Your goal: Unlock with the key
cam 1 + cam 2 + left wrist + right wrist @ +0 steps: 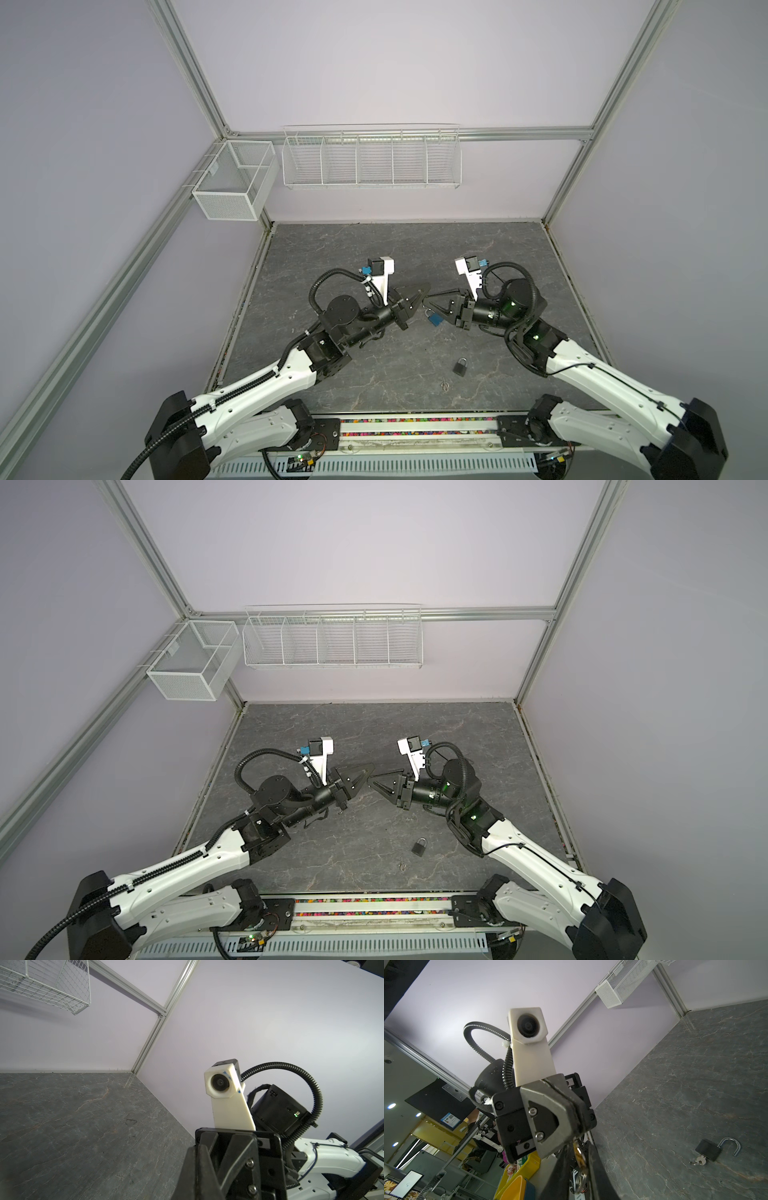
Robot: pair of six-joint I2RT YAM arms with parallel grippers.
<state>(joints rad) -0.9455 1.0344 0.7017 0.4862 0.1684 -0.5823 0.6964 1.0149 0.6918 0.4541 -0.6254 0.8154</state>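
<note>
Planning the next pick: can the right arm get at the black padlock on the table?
Probably yes. The black padlock lies in the open on the table, on the right arm's side, with only a key ring near it. The right gripper is busy by the blue padlock, though.

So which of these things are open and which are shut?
Black padlock: shackle open.
Blue padlock: partly hidden, can't tell.
Left gripper: shut on the key.
Right gripper: jaws either side of that key, grip unclear.
</note>
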